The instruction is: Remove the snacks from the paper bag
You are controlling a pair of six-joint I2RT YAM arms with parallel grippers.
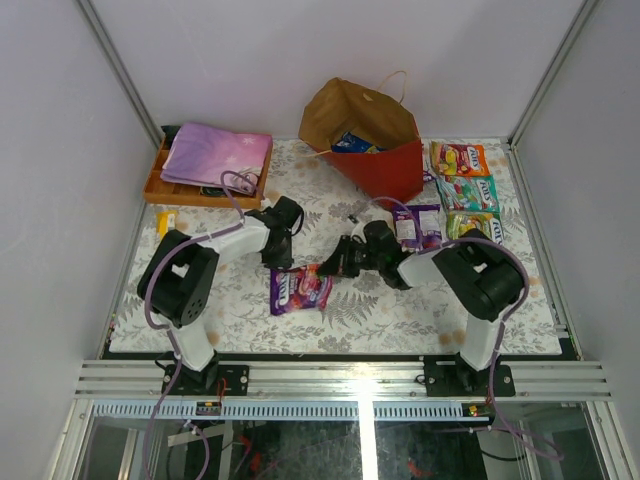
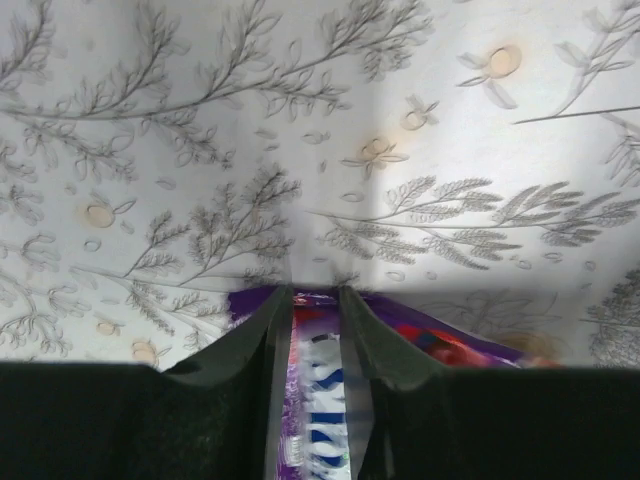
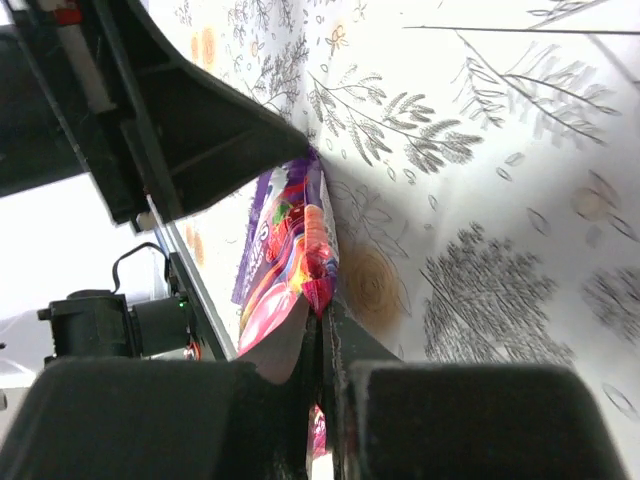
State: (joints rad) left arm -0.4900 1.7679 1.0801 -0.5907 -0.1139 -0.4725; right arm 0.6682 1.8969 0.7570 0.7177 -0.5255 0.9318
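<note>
Purple packet (image 1: 298, 290): lies flat on the worktop (image 1: 400, 310), between the two hands and well apart from the paper bag (image 1: 385, 170).
Left hand (image 2: 312, 300): drawn in to a narrow gap at the packet's far edge, with film filling the gap, so it appears to be pinching it.
Right hand (image 3: 322, 335): almost fully closed on the thin seam at the packet's right edge.
Handling: probably light, soft and crinkly. The glossy film is likely slippery, and the candies inside would shift under pressure.
Where to hold: the flat sealed edge looks best, since it gives two firm layers and spares the contents.
Paper bag: stands open at the back, leaning a little, with a blue packet (image 1: 352, 143) inside.
Blue packet: larger and probably puffy and crushable, so a top corner looks the safest place to take it.
</note>
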